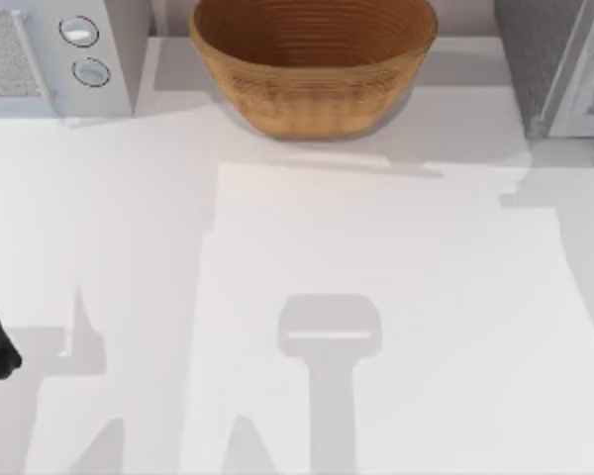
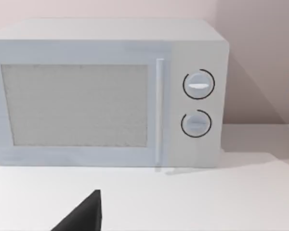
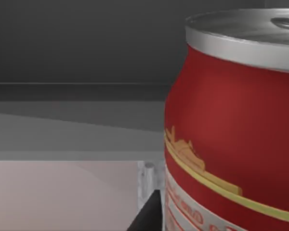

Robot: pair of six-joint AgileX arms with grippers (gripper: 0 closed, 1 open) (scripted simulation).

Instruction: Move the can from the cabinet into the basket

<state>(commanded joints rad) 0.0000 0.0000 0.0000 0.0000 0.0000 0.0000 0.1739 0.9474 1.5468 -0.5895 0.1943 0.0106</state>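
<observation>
Can (image 3: 231,125) close up in right wrist view, upright inside the dark cabinet (image 3: 77,43).
Top view: basket (image 1: 314,69) on bench (image 1: 376,297); finger state of both grippers: cannot tell.

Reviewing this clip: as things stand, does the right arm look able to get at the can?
Probably yes. In the right wrist view the can stands upright and very near the camera, inside the dark grey cabinet, with nothing between them. A dark tip of the right pincer sits beside the can; whether it grips is unclear.
</observation>
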